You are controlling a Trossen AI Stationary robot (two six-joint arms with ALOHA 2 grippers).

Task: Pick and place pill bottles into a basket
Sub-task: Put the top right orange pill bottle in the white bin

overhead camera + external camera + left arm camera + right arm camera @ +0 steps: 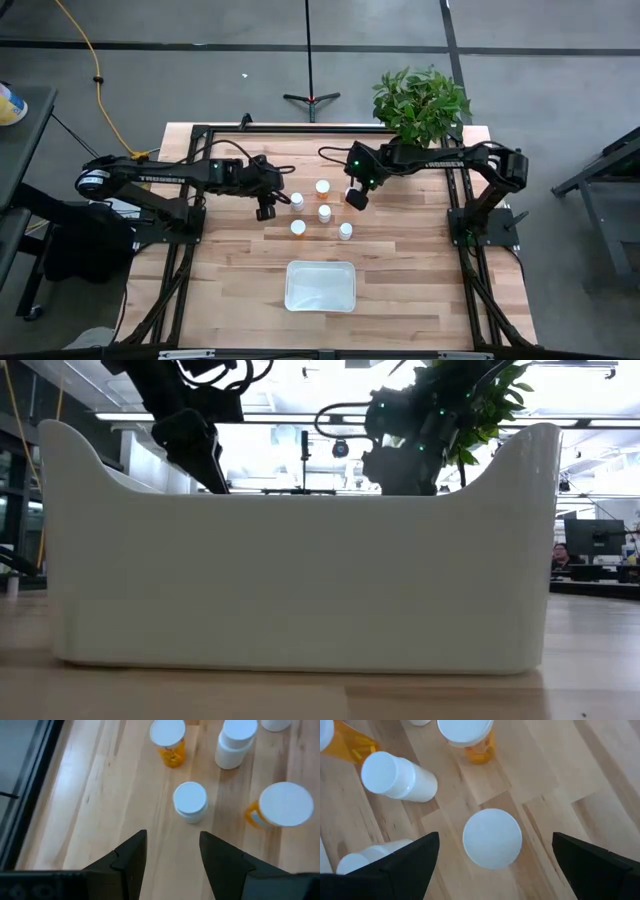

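I see the pill bottles point(322, 213) standing clustered on the table beyond the basket point(320, 286). My left gripper point(265, 212) hovers beside them, fingers parted and empty. My right gripper point(356, 198) hangs over them, wide open, empty.

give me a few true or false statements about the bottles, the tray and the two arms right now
1. The basket has no pill bottles in it. True.
2. The left gripper is shut on a bottle. False: in the left wrist view its jaws are open, with a white-capped bottle standing on the table ahead of them.
3. The right gripper hangs over the basket. False: it is above the cluster of pill bottles, beyond the basket.
4. In the right wrist view, the right gripper's jaws are spread wide with a white cap between them. True.
5. The plant sits at the table's far right corner. True.
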